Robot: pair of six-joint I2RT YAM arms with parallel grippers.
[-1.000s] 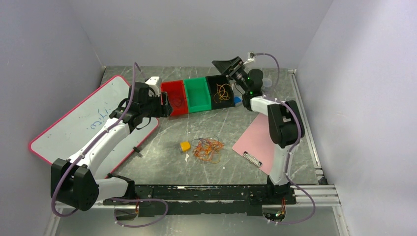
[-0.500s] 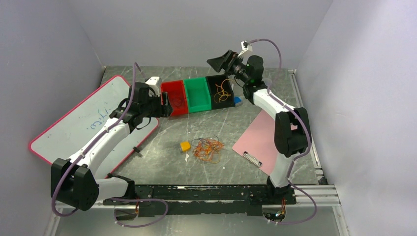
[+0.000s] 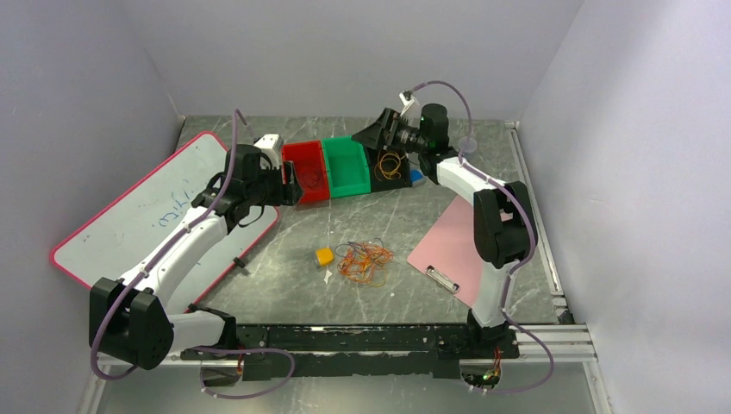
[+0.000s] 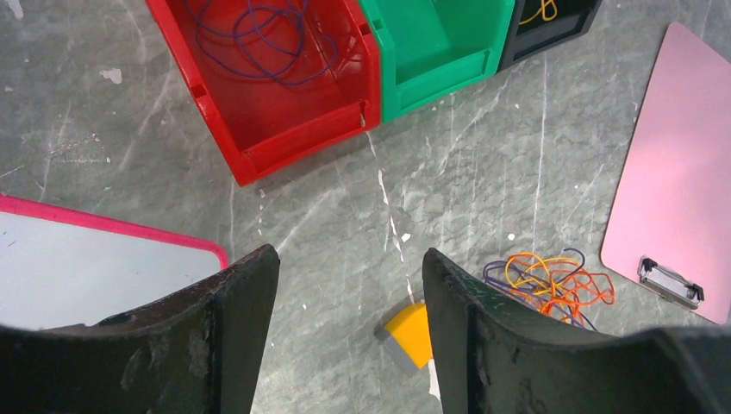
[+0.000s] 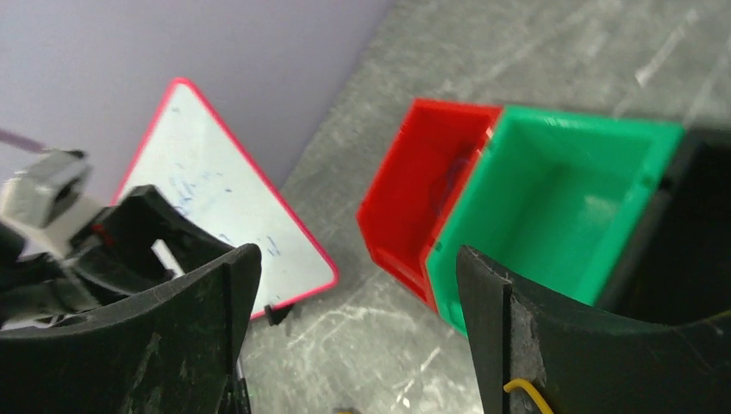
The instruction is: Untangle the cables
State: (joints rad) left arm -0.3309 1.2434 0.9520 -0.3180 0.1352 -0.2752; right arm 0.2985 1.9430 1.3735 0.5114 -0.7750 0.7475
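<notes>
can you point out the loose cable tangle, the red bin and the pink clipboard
cable tangle (image 3: 364,261): top external view, middle of the orange loops.
red bin (image 4: 302,142): left wrist view, its near front wall.
pink clipboard (image 4: 677,155): left wrist view, bare board above the clip.

Overhead view, wrist views share red bin (image 4: 293,138)

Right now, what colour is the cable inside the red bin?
The cable is purple; the left wrist view shows it best.
</notes>
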